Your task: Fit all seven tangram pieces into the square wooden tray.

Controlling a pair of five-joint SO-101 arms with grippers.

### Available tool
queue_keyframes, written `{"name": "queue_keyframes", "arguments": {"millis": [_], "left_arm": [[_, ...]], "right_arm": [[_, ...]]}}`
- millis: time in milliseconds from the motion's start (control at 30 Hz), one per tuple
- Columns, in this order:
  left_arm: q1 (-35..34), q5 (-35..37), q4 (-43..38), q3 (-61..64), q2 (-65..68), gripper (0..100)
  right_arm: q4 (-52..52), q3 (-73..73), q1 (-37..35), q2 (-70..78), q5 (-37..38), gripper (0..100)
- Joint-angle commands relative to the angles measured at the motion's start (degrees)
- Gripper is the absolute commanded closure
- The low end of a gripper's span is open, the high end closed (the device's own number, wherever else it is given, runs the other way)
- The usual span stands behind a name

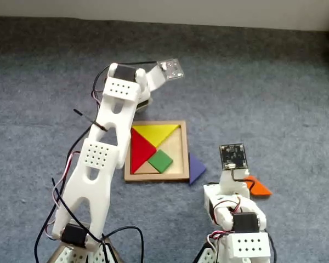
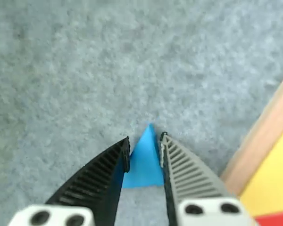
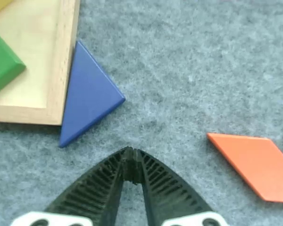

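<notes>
The square wooden tray [image 1: 156, 176] holds a yellow triangle [image 1: 155, 133], a red triangle [image 1: 140, 150] and a green square [image 1: 161, 161]. My left gripper [image 2: 145, 143] is just off the tray's far left corner [image 2: 259, 141], shut on a small light blue triangle [image 2: 144, 162] that sits between its fingers. A dark blue triangle [image 3: 87, 96] lies on the carpet against the tray's right rim [image 3: 66, 56]. An orange parallelogram [image 3: 254, 162] lies farther right. My right gripper [image 3: 131, 162] is shut with nothing in it, above the carpet between those two pieces.
Grey-blue carpet covers the whole work area. The left arm [image 1: 107, 148] stretches along the tray's left side and overhangs its edge. Part of the tray floor [image 1: 175, 145] is bare wood at the right. Cables [image 1: 126, 235] trail near the arm bases.
</notes>
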Motion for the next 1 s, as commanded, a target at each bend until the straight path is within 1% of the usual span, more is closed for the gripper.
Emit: {"name": "queue_keyframes", "arguments": {"millis": [0,200,367,467,633,733,833,967], "left_arm": [[-1.63,2.46,6.95,-2.15,0.04,88],[-5.93,6.68,7.12,-1.8,0.04,88],[-8.57,10.2,7.38,3.12,-3.21,88],[-9.01,11.08,7.38,13.14,-11.12,88],[-8.31,10.64,7.12,36.35,-27.3,87],[-8.22,10.64,7.12,46.2,-34.59,87],[-8.13,10.9,7.03,51.56,-40.66,86],[-9.27,10.73,7.03,55.34,-47.87,79]], "right_arm": [[-1.1,4.62,0.57,-0.4,-0.18,99.2],[-1.27,4.62,2.15,-0.4,-0.18,99.2],[-1.27,4.62,2.15,-0.4,-0.18,99.2],[-1.27,4.62,2.15,-0.4,-0.18,99.2],[-1.27,4.62,2.15,-0.4,-0.18,99.2],[-1.27,4.62,2.15,-0.4,-0.18,99.2],[-1.27,4.62,2.15,-0.4,-0.18,99.2],[-1.27,4.62,2.15,-0.4,-0.18,99.2]]}}
